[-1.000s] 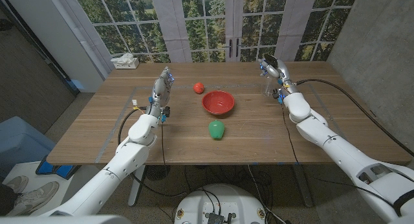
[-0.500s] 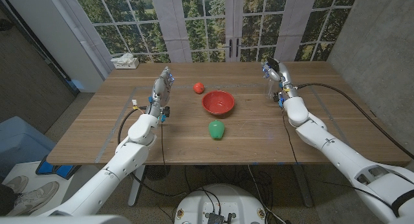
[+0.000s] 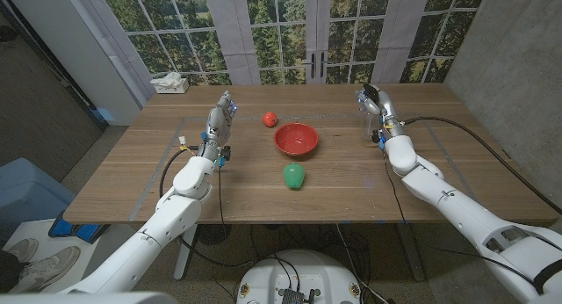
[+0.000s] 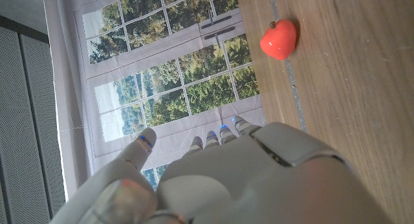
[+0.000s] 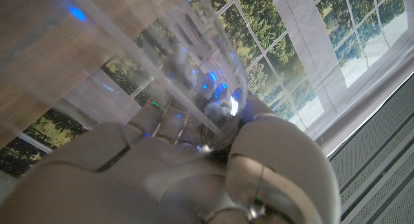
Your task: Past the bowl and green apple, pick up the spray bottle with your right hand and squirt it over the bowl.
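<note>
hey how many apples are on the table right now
2. A green apple lies on the robot's side of the red bowl. A small red apple sits past the bowl, slightly to its left. None seems hidden, though the bowl's inside is only partly visible.

Left hand (image 3: 219,119) upper left of centre in head view, upright on edge, fingers straight, holding nothing. Right hand (image 3: 374,106) upper right, fingers wrapped around clear spray bottle (image 5: 129,62).

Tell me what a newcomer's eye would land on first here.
Probably the red bowl at the table's middle, with a green apple just nearer the robot and a small red fruit beyond it to the left. Next, the right hand at the far right, wrapped around a clear bottle.
</note>
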Controlling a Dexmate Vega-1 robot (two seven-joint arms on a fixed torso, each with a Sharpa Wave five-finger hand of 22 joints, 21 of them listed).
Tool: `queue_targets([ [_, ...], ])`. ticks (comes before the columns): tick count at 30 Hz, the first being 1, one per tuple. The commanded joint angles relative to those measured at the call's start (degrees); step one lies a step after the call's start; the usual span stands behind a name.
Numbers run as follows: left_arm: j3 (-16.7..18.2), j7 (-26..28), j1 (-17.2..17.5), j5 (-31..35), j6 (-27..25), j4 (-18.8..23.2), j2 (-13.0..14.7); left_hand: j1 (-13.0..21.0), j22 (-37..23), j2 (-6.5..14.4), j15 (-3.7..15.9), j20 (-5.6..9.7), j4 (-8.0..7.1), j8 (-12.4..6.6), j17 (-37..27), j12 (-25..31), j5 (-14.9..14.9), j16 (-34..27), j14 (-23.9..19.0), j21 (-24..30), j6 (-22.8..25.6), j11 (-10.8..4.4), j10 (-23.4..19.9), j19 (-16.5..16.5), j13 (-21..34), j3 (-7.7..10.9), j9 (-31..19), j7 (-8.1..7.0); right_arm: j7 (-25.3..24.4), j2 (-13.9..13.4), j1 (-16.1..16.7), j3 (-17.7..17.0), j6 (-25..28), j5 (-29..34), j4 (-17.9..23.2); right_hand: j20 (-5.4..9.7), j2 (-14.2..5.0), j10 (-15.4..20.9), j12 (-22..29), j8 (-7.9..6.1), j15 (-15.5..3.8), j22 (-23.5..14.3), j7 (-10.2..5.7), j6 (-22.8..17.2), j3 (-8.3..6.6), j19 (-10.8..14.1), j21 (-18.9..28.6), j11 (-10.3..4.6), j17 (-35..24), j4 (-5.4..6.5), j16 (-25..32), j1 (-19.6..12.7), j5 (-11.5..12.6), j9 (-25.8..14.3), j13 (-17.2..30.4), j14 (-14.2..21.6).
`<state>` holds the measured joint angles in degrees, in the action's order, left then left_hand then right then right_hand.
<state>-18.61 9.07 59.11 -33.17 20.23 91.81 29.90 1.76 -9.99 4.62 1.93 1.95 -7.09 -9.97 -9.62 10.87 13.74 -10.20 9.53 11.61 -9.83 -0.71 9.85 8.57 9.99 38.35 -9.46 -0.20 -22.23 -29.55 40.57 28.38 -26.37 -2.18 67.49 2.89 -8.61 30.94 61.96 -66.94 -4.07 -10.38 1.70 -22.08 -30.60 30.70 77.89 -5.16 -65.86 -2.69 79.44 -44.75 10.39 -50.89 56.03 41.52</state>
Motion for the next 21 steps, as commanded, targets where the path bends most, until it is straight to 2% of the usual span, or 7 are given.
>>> queue_targets([
  [1,0.1,0.3,1.1,0.3,-0.1,1.6,0.4,0.7,-0.2,5.2,1.49,3.60,-0.03,-0.31,-0.1,0.2,0.2,0.1,8.0,0.0,-0.9,0.10,5.1,-0.3,0.2,0.08,-0.3,-0.18,-4.0,-0.1,-0.3,0.9,5.0,2.4,-1.7,5.59,0.28,0.1,-0.4,0.33,-8.02,0.1,-0.52,-0.3,0.22,-0.7,-0.4,-0.19,-4.7,-0.03,7.8,1.0,0.3,0.5,-0.5,-0.6],
  [13,0.2,0.8,1.4,0.7,-0.4,2.3,0.5,0.7,-0.2,5.2,1.50,3.60,-0.02,-0.30,-0.1,0.2,0.2,0.1,8.0,0.0,-0.9,0.12,5.1,-0.3,0.2,0.07,-0.3,-0.22,-5.3,0.7,-1.1,1.5,3.2,1.9,-5.0,5.35,0.24,-0.2,-1.2,0.64,-8.07,0.2,-0.95,0.0,0.42,-1.0,-1.0,-0.49,-4.4,0.20,6.7,2.1,0.4,1.2,-1.3,-1.7],
  [18,0.1,0.9,1.4,0.7,-0.5,2.4,0.5,0.7,-0.2,5.2,1.50,3.61,-0.01,-0.30,-0.1,0.2,0.2,0.1,8.0,0.0,-0.9,0.08,5.1,-0.3,0.2,0.07,-0.3,-0.22,-6.4,0.9,-1.1,1.7,4.1,2.1,-5.4,4.75,0.12,-1.0,-2.2,1.36,-8.04,0.2,-1.90,0.6,0.43,-1.5,-1.4,-0.65,-4.2,0.26,5.8,2.6,0.5,2.3,-2.5,-2.3],
  [21,0.1,0.9,1.3,0.8,-0.4,2.3,0.5,0.7,-0.2,5.2,1.52,3.56,-0.01,-0.29,-0.1,0.2,0.2,0.1,8.0,0.0,-0.9,0.05,5.1,-0.3,0.2,0.07,-0.3,-0.25,-7.2,1.1,-1.2,1.9,3.1,2.3,-6.4,4.63,0.09,-1.2,-2.6,1.57,-8.04,0.2,-1.90,0.6,0.44,-1.6,-1.6,-0.95,-4.0,0.29,5.2,2.8,0.5,2.8,-2.9,-2.7],
])
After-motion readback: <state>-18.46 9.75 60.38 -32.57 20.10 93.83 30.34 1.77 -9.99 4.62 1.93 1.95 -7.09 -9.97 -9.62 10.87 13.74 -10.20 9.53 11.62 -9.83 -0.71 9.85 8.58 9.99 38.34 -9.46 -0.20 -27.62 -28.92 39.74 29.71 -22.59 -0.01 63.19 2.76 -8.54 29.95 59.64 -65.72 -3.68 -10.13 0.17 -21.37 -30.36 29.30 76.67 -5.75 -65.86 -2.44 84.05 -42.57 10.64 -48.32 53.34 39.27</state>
